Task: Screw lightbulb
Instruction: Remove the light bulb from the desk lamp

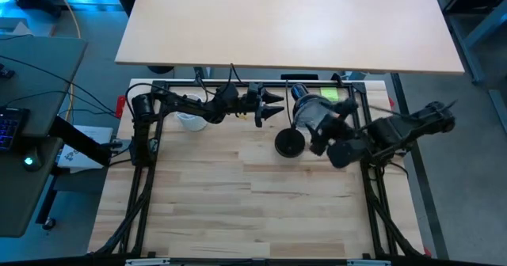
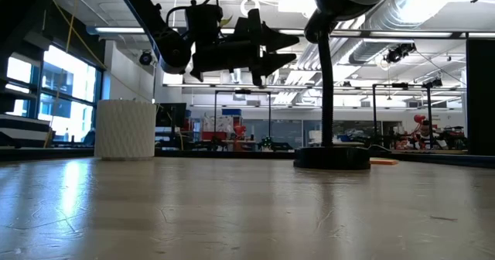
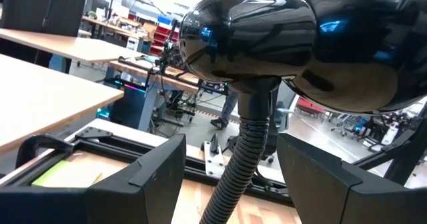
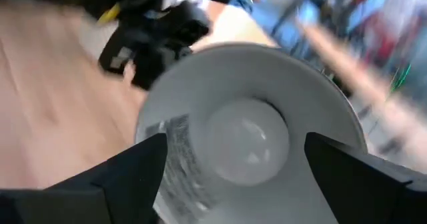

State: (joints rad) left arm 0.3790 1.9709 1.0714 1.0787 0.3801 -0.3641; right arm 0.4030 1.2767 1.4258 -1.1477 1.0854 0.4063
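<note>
A black desk lamp stands on its round base (image 1: 289, 142) at the table's far middle, and its shade (image 1: 315, 112) shows a silvery inside. The white frosted lightbulb (image 4: 247, 141) sits in the middle of the shade (image 4: 193, 97). My right gripper (image 4: 237, 143) is open in front of the shade's mouth, one finger on either side of the bulb and clear of it. In the high view it (image 1: 323, 133) hangs beside the shade. My left gripper (image 1: 277, 108) points level at the lamp from the table's left. It (image 3: 230, 151) is open, and the ribbed neck (image 3: 243, 157) shows just beyond its fingers.
A white ribbed cup (image 1: 190, 121) stands at the far left, under the left arm, and also shows in the low view (image 2: 125, 128). A green item (image 1: 337, 94) lies at the far edge behind the lamp. The table's near half is bare wood (image 1: 253, 203).
</note>
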